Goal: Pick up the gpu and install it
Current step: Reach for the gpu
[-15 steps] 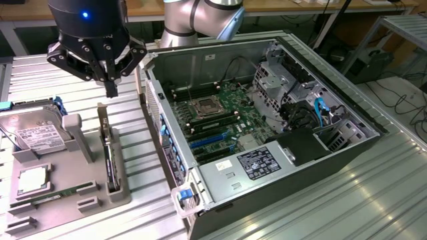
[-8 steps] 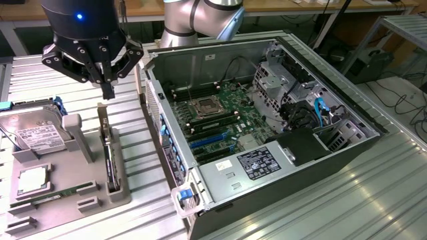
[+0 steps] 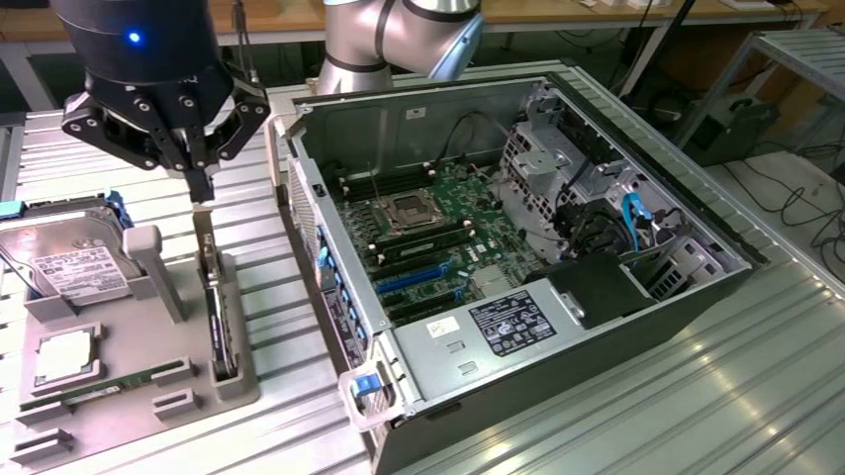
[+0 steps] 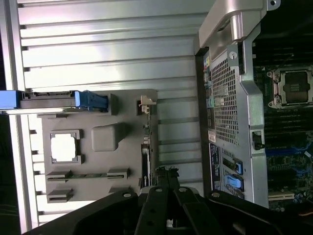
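- Just beneath the black gripper (image 3: 201, 196), the thin green gpu card (image 3: 216, 297) stands on edge in the grey holder tray (image 3: 139, 341).
- Gripper: closed, gripping nothing, above the card's far end.
- Card's long axis runs along the tray slot.

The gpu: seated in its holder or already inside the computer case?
In its holder. The gpu stands on edge in a slot of the grey fixture, outside the computer case, gripper close above it.

table: ribbed metal table (image 3: 739, 376) | rear: wooden bench (image 3: 555, 12) | floor: cables (image 3: 793, 203)
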`<action>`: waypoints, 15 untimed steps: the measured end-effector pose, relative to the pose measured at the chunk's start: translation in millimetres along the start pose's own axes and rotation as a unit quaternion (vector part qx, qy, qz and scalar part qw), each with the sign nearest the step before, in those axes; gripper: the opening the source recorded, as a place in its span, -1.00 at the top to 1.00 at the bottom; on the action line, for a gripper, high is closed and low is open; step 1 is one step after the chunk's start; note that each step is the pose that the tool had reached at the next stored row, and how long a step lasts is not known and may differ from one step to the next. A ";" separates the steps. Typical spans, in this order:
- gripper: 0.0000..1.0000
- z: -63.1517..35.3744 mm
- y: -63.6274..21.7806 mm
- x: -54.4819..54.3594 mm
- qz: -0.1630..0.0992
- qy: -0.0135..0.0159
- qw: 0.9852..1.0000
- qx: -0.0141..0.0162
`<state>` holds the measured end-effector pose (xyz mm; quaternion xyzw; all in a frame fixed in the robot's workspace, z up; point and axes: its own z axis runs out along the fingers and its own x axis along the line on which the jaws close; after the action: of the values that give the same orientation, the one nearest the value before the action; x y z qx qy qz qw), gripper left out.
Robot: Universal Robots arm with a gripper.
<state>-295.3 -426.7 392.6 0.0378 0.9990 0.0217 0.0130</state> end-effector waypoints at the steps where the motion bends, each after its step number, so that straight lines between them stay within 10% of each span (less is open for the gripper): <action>1: 0.79 -0.1 -0.4 1.1 0.000 0.000 1.000 0.000; 15: 0.79 -0.6 -6.4 16.3 0.000 0.000 1.000 0.000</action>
<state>-312.0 -431.9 392.6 0.0378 0.9990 0.0217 0.0130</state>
